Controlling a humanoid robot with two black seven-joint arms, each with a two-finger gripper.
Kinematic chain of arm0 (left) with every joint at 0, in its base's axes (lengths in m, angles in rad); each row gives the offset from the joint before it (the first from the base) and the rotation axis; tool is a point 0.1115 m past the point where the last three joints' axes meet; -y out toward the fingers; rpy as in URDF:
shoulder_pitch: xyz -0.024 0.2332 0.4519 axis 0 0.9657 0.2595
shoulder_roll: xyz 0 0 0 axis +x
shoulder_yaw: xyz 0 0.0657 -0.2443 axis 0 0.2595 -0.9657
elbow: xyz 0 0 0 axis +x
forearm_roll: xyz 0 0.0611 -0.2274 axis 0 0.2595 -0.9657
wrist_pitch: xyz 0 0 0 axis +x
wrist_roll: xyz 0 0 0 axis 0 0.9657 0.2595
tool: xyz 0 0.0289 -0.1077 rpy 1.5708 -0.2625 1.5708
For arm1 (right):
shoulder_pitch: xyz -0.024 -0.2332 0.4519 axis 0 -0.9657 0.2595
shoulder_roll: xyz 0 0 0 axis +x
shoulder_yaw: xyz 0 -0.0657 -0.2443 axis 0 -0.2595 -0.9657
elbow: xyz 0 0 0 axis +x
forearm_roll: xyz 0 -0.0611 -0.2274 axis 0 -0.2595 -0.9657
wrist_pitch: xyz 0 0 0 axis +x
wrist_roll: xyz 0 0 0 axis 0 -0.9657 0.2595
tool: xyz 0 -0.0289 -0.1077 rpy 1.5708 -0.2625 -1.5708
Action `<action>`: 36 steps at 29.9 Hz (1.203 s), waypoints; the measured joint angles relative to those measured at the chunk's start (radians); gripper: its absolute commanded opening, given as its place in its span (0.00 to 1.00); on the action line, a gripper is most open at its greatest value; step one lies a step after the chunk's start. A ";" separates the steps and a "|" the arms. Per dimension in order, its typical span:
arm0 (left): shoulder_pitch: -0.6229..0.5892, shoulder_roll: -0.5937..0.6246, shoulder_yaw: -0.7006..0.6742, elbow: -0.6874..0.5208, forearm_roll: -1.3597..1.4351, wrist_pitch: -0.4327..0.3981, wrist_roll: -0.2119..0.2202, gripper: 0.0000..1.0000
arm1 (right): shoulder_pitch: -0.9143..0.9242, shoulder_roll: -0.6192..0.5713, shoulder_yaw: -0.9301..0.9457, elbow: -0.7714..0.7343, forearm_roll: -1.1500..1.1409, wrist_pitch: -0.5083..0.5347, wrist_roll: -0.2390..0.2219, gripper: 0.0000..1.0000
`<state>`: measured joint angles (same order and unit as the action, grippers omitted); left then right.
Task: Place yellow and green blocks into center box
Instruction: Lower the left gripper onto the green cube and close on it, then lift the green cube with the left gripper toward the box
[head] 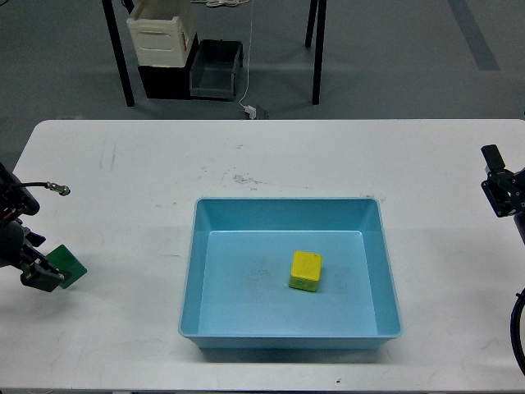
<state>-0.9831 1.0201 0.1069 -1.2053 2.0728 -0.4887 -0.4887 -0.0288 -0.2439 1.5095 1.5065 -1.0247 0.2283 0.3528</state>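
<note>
The yellow block lies inside the light-blue center box, a little right of its middle. The green block lies on the white table at the far left, outside the box. My left gripper is at the left edge, right against the green block's left side; its dark fingers cannot be told apart. My right gripper is at the table's right edge, far from both blocks and with nothing in it, and whether it is open does not show.
The white table bears faint scuff marks behind the box. Beyond the table, on the floor, stand a white and black crate stack, a grey bin and black table legs.
</note>
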 measured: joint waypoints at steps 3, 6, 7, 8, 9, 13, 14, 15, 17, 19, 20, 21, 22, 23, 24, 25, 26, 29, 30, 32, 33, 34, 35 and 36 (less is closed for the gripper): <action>0.002 -0.003 -0.003 0.006 -0.016 0.000 0.000 0.98 | 0.000 0.000 0.000 0.000 0.000 0.000 0.000 1.00; 0.002 -0.007 -0.005 0.023 -0.035 0.000 0.000 0.85 | 0.000 0.001 -0.001 0.000 0.000 -0.001 0.000 1.00; 0.002 -0.008 -0.005 0.031 -0.040 0.001 0.000 0.82 | 0.000 0.001 -0.002 0.000 0.000 -0.001 0.000 1.00; 0.002 -0.008 -0.005 0.038 -0.042 0.006 0.000 0.79 | 0.000 0.001 -0.001 0.000 0.000 -0.001 0.000 1.00; 0.002 -0.009 -0.004 0.044 -0.043 0.015 0.000 0.78 | -0.001 0.001 -0.001 0.000 0.000 -0.001 0.000 1.00; 0.009 -0.010 -0.001 0.057 -0.045 0.036 0.000 0.78 | -0.005 0.001 0.000 0.000 0.000 -0.001 0.000 1.00; 0.011 -0.010 0.000 0.057 -0.045 0.038 0.000 0.78 | -0.006 0.001 0.000 0.000 0.000 -0.001 0.000 1.00; 0.013 -0.010 0.000 0.058 -0.045 0.038 0.000 0.78 | -0.006 0.002 0.000 0.000 0.000 -0.001 0.000 1.00; 0.016 -0.011 0.000 0.058 -0.046 0.038 0.000 0.78 | -0.006 0.002 0.000 0.000 0.000 -0.001 0.000 1.00; 0.016 -0.018 -0.001 0.058 -0.046 0.038 0.000 0.75 | -0.006 0.002 0.000 0.000 0.000 -0.001 0.000 1.00; 0.016 -0.022 -0.001 0.058 -0.047 0.038 0.000 0.72 | -0.007 0.002 0.000 0.000 0.000 -0.001 0.000 1.00; 0.017 -0.026 -0.002 0.058 -0.047 0.038 0.000 0.69 | -0.006 0.002 0.000 0.000 0.000 -0.001 0.000 1.00; 0.017 -0.029 -0.003 0.058 -0.047 0.038 0.000 0.67 | -0.007 0.002 0.000 0.000 0.000 -0.001 0.000 1.00; 0.017 -0.031 -0.003 0.059 -0.048 0.039 0.000 0.64 | -0.007 0.002 0.000 0.000 -0.001 -0.001 0.000 1.00; 0.017 -0.032 -0.004 0.059 -0.048 0.040 0.000 0.60 | -0.007 0.002 0.000 0.000 -0.001 -0.001 0.000 1.00; 0.017 -0.034 -0.005 0.059 -0.048 0.042 0.000 0.55 | -0.007 0.002 0.000 0.000 -0.001 -0.001 0.000 1.00; 0.017 -0.036 -0.005 0.060 -0.049 0.045 0.000 0.53 | -0.007 0.001 0.000 -0.001 -0.001 -0.001 0.000 1.00; 0.017 -0.048 -0.005 0.060 -0.052 0.071 0.000 0.44 | -0.007 0.000 0.000 -0.001 -0.002 -0.001 0.000 1.00; 0.017 -0.050 -0.004 0.061 -0.052 0.079 0.000 0.43 | -0.007 0.000 0.000 -0.002 -0.002 -0.001 0.000 1.00; 0.017 -0.051 -0.002 0.066 -0.053 0.099 0.000 0.39 | -0.007 0.000 0.000 -0.002 -0.001 -0.001 0.000 1.00; 0.018 -0.051 -0.002 0.070 -0.053 0.109 0.000 0.37 | -0.008 0.000 0.000 -0.002 -0.001 -0.001 0.000 1.00; 0.021 -0.052 -0.002 0.073 -0.053 0.121 0.000 0.37 | -0.008 0.000 0.000 -0.002 -0.001 -0.001 0.000 1.00; 0.025 -0.053 -0.003 0.077 -0.053 0.138 0.000 0.35 | -0.008 0.001 0.000 -0.002 -0.001 -0.001 0.000 1.00; 0.027 -0.053 -0.003 0.080 -0.054 0.151 0.000 0.34 | -0.008 0.001 0.000 -0.002 -0.001 -0.001 0.000 1.00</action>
<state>-0.9556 0.9675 0.1038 -1.1249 2.0192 -0.3378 -0.4886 -0.0368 -0.2430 1.5095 1.5048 -1.0259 0.2270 0.3529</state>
